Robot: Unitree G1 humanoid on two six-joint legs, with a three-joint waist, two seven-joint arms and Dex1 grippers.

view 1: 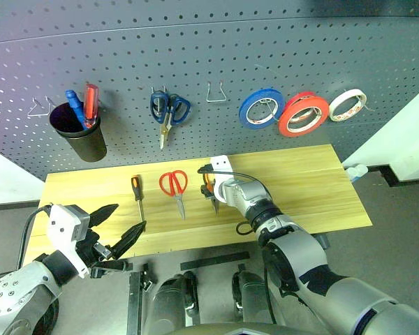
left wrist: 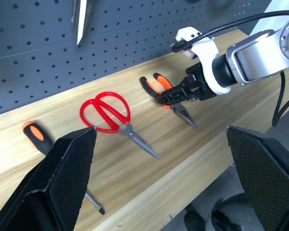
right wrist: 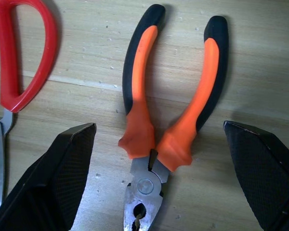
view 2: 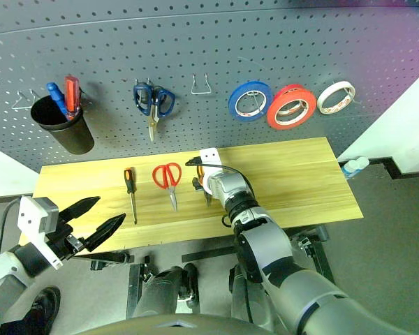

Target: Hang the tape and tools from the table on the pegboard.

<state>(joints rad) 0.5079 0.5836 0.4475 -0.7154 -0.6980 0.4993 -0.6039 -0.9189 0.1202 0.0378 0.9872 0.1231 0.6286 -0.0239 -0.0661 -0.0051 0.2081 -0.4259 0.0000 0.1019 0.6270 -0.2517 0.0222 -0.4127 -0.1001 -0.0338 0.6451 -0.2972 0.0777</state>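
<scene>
Right gripper: the right gripper point(right wrist: 156, 178) hangs over the pliers point(right wrist: 176, 103) with its two black fingers spread wide, one on each side of the pivot, nothing grasped; whether a finger touches the tool I cannot tell.
Pliers: orange-and-black handles splayed toward the far edge, steel nose toward the near edge, flat on the table point(view 1: 321, 188), about mid-table.
Wrist close-up: the right wrist view gives the pivot rivet and the wood grain under the pliers, with one red loop of the scissors point(right wrist: 19, 57) at the side.
From the other arm: the left wrist view shows the right gripper side-on, fingertips low at the pliers' joint, which the head views mostly hide behind the wrist.
Scissors and screwdriver: left of the pliers lie the red-handled scissors, blades toward the near edge; further left the screwdriver point(view 1: 137, 195), handle far, tip near.
Left gripper: the left gripper point(view 1: 119, 227) is off the table's near left corner, fingers parted and empty.
Pegboard: on the pegboard point(view 1: 265, 49) behind, the head views show the wide red tape point(view 1: 304, 114) on a hook, between a blue roll point(view 1: 261, 107) and a white roll point(view 1: 348, 105).
Far left: blue-handled scissors point(view 1: 169, 112) hang left of centre, and a black cup point(view 1: 80, 132) holds blue and red tools.
</scene>
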